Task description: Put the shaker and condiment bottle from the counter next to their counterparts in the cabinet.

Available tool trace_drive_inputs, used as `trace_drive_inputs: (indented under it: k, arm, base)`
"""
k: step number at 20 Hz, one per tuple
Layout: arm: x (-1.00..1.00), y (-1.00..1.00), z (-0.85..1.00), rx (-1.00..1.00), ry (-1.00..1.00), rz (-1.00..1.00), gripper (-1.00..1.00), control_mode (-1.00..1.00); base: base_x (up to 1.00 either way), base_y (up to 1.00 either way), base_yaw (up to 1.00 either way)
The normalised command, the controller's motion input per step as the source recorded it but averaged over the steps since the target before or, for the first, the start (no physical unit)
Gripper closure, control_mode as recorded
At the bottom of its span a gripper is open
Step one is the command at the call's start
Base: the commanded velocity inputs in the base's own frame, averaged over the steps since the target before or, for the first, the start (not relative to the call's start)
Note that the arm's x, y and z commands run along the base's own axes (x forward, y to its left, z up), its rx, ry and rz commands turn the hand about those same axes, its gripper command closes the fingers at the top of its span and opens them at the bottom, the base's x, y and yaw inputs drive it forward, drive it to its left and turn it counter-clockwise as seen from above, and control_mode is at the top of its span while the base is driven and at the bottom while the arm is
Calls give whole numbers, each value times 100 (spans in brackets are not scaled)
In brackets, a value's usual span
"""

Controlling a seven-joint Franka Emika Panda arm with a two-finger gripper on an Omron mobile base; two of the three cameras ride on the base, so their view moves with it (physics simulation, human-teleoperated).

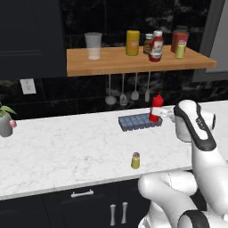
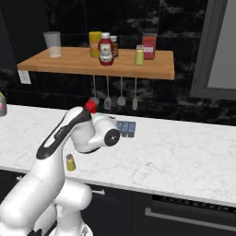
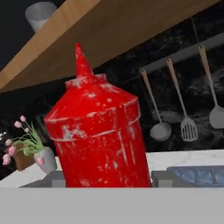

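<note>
My gripper [image 1: 162, 112] is shut on the plain red condiment bottle [image 1: 156, 107] [image 2: 90, 106], upright just above the back of the counter [image 1: 67, 142]. In the hand view the bottle [image 3: 98, 131] stands close between the grey fingers [image 3: 54, 178]. The small shaker [image 1: 136, 160] [image 2: 70, 162] stands alone near the counter's front edge, apart from the hand. Up on the wooden cabinet shelf [image 1: 111, 67] [image 2: 69, 62] are the bigger shaker [image 1: 180, 49] [image 2: 139, 55], the yellow bottle [image 1: 132, 42] [image 2: 95, 44] and the labelled ketchup bottle [image 1: 156, 46] [image 2: 106, 49].
A blue ice tray [image 1: 136, 121] [image 2: 125, 128] lies below the held bottle. Utensils [image 1: 129, 93] hang under the shelf. The shelf also carries a clear cup [image 1: 93, 45], a small jar [image 1: 148, 43] and a red box [image 1: 179, 40]. A potted plant [image 1: 5, 120] sits far left.
</note>
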Motion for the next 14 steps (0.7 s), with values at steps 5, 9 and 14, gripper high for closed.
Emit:
trace_drive_inputs:
  k: [5,9,14]
  arm:
    - [-59,23,79,7,9,-33,100,-100]
    - [-68,7,85,12,14,-28,100,-100]
    - [-96,0,74,18,13,-23,100,-100]
  base:
    - [0,0,0]
    - [0,0,0]
    - [0,0,0]
